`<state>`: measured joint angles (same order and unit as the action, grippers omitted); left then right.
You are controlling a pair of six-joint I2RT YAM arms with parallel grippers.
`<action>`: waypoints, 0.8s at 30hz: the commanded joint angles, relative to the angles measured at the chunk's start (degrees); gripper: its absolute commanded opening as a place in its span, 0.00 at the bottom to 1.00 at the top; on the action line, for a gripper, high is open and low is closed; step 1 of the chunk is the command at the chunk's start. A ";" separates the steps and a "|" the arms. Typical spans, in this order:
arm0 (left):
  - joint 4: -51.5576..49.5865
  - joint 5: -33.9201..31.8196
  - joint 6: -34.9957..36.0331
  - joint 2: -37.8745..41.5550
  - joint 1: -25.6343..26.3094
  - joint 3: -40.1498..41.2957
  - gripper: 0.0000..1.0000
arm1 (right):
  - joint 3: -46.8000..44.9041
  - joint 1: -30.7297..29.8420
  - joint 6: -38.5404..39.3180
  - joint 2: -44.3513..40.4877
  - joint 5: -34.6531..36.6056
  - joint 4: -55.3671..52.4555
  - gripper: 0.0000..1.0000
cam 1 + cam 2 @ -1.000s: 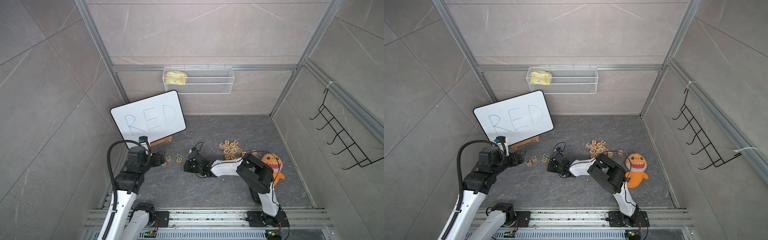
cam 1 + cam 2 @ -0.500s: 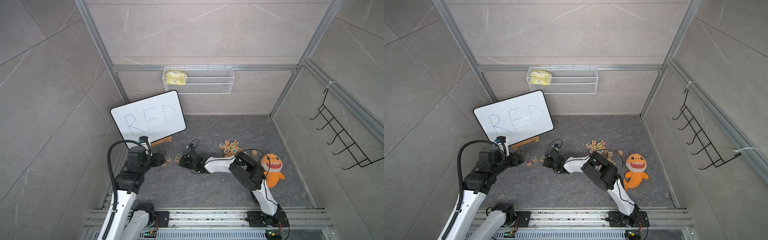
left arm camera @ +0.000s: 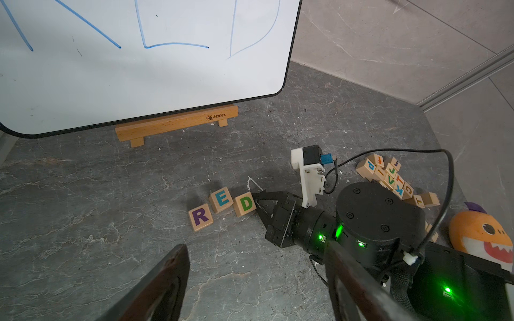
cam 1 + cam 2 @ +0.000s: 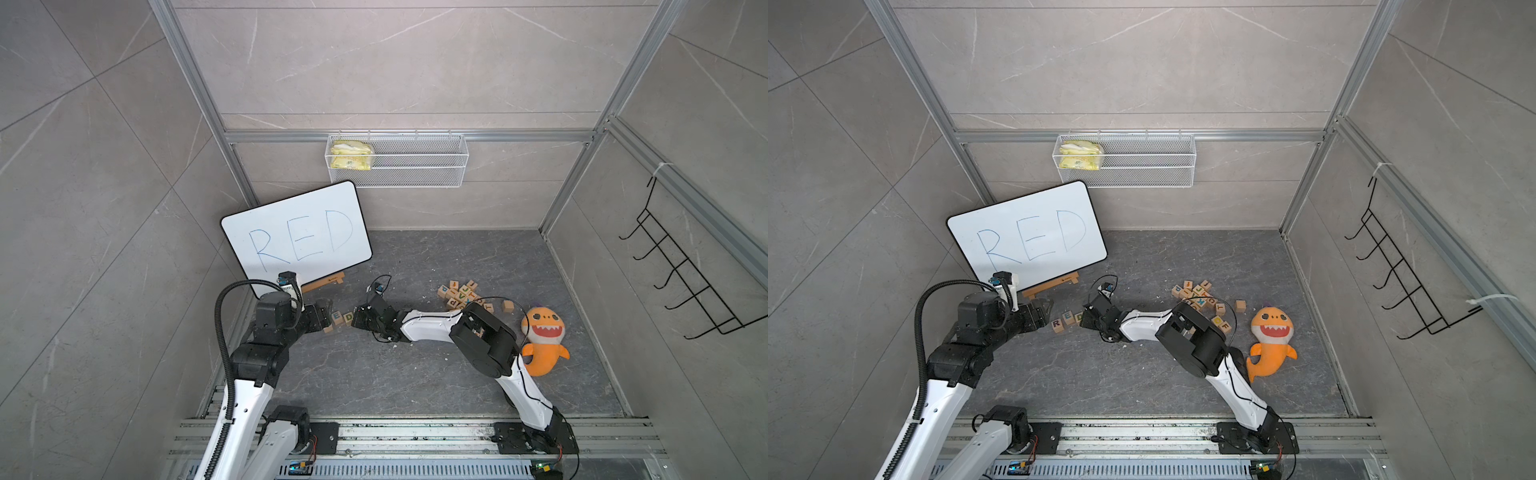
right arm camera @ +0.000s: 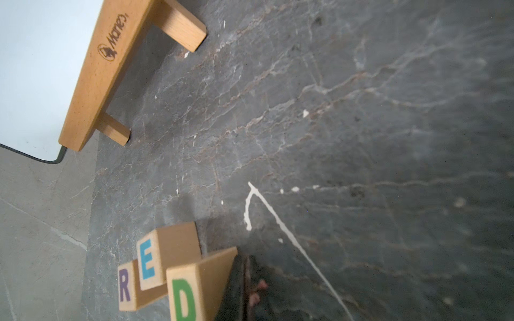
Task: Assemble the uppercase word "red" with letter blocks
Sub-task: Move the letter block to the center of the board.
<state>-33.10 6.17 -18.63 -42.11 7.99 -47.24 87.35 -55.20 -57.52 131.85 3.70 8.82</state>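
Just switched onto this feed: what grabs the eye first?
Three letter blocks reading R, E, D in a slightly crooked row on the dark floor, in front of the whiteboard with RED handwritten in blue. The shut right gripper touches the D block; an orange shark plush lies right of the loose block pile.

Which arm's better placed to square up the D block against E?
Right. The right gripper, shut, has its tip at the side of the D block. The left gripper hangs beyond the R block, at the row's opposite end.
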 commanded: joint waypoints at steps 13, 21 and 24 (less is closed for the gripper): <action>1.64 0.57 -0.74 0.12 -0.42 -0.09 0.79 | -12.91 -1.93 1.71 -9.91 3.99 1.14 0.04; 1.21 -0.10 -0.71 -0.09 -0.43 -0.26 0.80 | -10.33 -3.29 1.40 -7.16 1.50 3.58 0.03; 1.11 0.03 -0.81 -0.48 -0.45 -0.38 0.80 | -8.24 -3.60 1.44 -5.64 1.35 2.97 0.03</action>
<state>-32.99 6.13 -18.63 -42.33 7.84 -47.22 76.49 -58.70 -56.77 124.38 5.52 11.00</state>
